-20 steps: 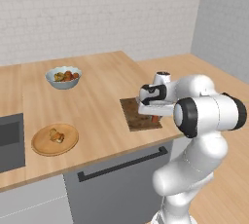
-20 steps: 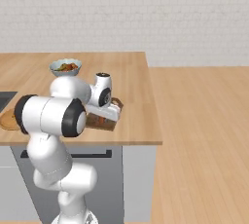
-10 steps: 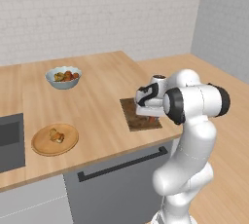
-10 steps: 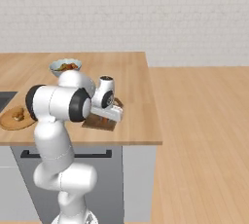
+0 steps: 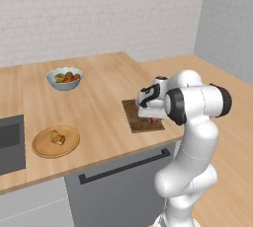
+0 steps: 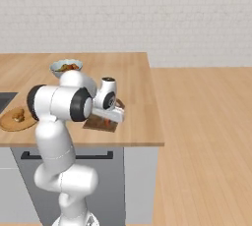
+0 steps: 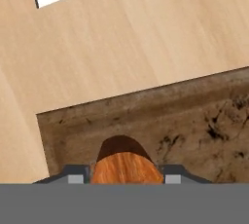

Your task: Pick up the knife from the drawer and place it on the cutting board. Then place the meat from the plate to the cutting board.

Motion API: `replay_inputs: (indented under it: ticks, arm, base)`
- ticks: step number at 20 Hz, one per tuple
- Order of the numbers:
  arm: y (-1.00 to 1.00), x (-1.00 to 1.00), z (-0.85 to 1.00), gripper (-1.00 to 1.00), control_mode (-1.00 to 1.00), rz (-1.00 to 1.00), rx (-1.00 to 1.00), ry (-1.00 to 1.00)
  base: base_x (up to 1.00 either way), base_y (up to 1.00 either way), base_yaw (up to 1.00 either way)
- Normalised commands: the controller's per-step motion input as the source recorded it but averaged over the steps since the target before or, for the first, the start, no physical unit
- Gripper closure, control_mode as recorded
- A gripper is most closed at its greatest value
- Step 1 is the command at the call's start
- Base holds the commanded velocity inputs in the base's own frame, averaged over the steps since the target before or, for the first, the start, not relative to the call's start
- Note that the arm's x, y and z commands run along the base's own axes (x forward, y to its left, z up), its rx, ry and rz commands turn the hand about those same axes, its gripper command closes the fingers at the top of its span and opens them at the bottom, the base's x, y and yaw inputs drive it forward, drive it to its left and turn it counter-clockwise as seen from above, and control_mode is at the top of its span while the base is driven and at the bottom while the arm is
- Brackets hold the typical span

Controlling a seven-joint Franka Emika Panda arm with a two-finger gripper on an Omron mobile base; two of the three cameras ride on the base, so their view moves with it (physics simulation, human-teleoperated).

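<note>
Since a second ago, the white arm's elbow has been rising while the two-finger gripper (image 7: 126, 177) is staying low over the small dark brown rectangular wooden cutting board (image 5: 134, 116), its tips pinching the orange-red handle of the small kitchen knife (image 7: 126, 168) just above the wood. Further out on the light wooden counter (image 5: 99, 102), the lumpy brownish-tan meat (image 5: 57, 137) is sitting on the round light-brown wooden plate (image 5: 70, 143), well apart from the pale blue-grey bowl (image 5: 64, 79). White brick wall (image 5: 99, 14) is backing the room.
</note>
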Motion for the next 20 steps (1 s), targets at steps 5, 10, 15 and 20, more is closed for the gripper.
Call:
replay_inputs:
  ticks: [5, 10, 15, 20]
  arm:
    - [0.29, -0.20, 0.80, -1.00, -1.00, 0.00, 0.00, -0.02]
    - [0.94, -0.63, 1.00, -1.00, -1.00, 0.00, 0.00, 0.00]
    - [1.00, -0.68, 0.98, -1.00, -1.00, 0.00, 0.06, 0.14]
    - [1.00, -0.81, 0.24, -1.00, -1.00, 0.01, 0.18, 0.31]
  base:
    - [0.00, 0.00, 0.00]
    - [0.00, 0.00, 0.00]
    - [0.00, 0.00, 0.00]
    - [0.00, 0.00, 0.00]
